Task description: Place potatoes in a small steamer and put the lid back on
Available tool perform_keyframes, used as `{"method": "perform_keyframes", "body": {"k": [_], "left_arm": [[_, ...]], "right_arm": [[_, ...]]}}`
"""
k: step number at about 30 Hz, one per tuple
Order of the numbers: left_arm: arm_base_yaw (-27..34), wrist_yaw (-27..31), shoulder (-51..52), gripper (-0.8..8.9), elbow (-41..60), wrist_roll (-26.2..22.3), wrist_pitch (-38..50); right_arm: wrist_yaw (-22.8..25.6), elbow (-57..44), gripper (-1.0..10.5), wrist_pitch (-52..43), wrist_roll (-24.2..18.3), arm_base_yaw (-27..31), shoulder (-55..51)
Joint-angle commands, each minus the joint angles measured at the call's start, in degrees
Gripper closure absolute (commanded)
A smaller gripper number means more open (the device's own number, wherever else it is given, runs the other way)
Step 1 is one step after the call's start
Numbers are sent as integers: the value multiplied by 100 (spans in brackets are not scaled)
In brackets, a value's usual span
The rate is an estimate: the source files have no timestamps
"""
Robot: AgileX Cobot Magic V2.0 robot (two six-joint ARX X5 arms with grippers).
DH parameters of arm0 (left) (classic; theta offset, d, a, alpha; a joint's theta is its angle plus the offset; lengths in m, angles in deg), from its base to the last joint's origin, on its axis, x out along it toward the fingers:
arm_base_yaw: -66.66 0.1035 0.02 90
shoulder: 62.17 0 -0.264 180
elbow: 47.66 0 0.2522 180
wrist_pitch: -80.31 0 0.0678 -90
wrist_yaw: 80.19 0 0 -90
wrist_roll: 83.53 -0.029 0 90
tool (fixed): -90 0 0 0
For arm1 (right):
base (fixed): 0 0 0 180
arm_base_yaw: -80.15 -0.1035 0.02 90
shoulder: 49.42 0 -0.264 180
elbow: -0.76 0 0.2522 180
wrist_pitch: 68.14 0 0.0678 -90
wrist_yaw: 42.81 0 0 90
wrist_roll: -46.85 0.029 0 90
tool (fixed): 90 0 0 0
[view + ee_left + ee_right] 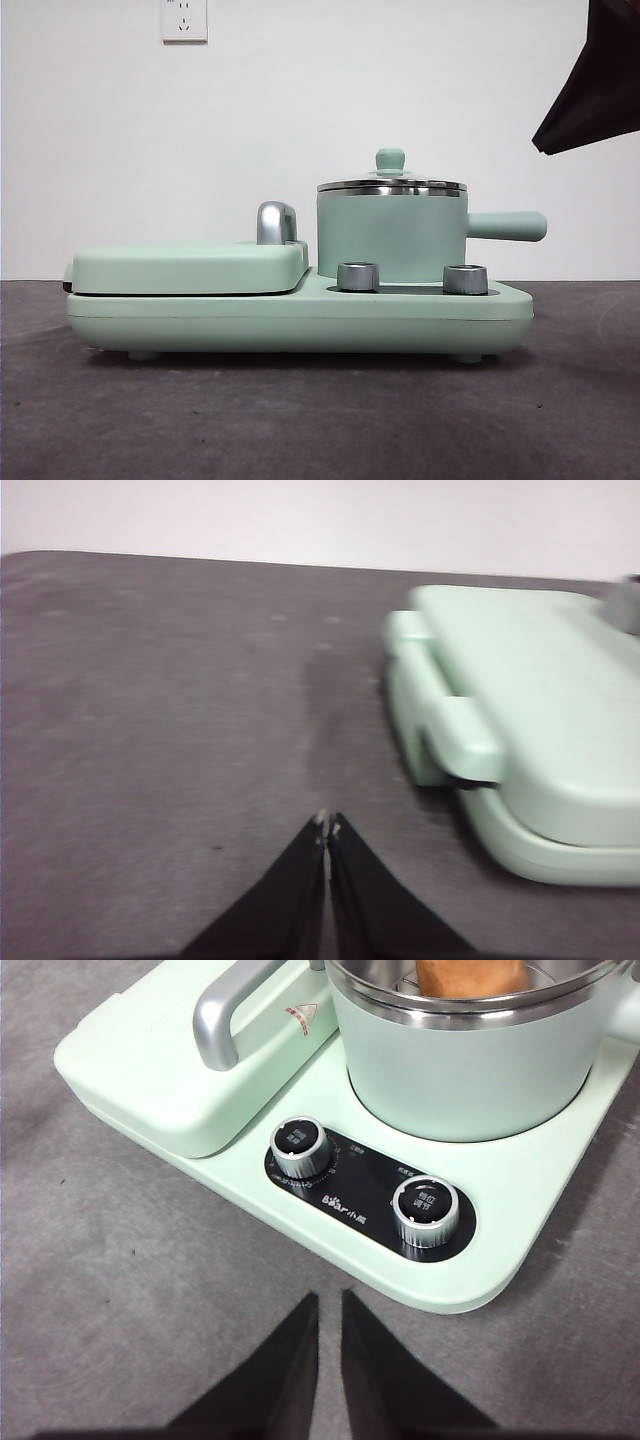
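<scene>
The left gripper [327, 825] hovered above the bare grey table [150, 730], its jaws pressed together at the tips and holding nothing. It sat off the hinged end of the flat mint-green grill plate [540, 680], well apart from the pot.

In the front view, the grill plate [190, 265] occupied the left half of the mint-green cooker base [300, 325], with a silver handle [276, 222] rising at its inner edge. The small steamer [392, 235] stood upright on the right half of the base, behind two silver control knobs [358, 276]. Its straight side handle [508, 226] lay level and pointed right, clear of the base edge. The lid [391, 184] sat flat on the steel rim, its knob pointing straight up.

In the right wrist view, the potatoes [470, 975] showed as a golden-brown lump inside the steamer [480, 1070], below the rim; its long axis could not be determined because the frame cut it off.

The right gripper [329, 1305] hovered above the table just in front of the knob panel [370, 1190], jaws nearly closed with a narrow gap, holding nothing. A dark arm tip [590, 80] showed at the upper right of the front view.
</scene>
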Motion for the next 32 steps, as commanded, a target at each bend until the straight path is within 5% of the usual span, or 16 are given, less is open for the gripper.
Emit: {"method": "perform_keyframes", "body": {"k": [1, 19, 22, 26, 32], "left_arm": [[101, 31, 168, 808, 247, 98, 243], [114, 7, 170, 808, 348, 105, 219], [114, 7, 170, 808, 348, 105, 221], [114, 7, 170, 808, 348, 105, 219], [114, 7, 170, 808, 348, 105, 221]], "right_arm": [[2, 31, 913, -63, 50, -28, 24], [17, 33, 913, -61, 26, -28, 20], [245, -4, 913, -52, -645, 37, -199], [863, -507, 913, -568, -767, 345, -756], [1054, -1711, 913, -1346, -793, 1123, -2041]]}}
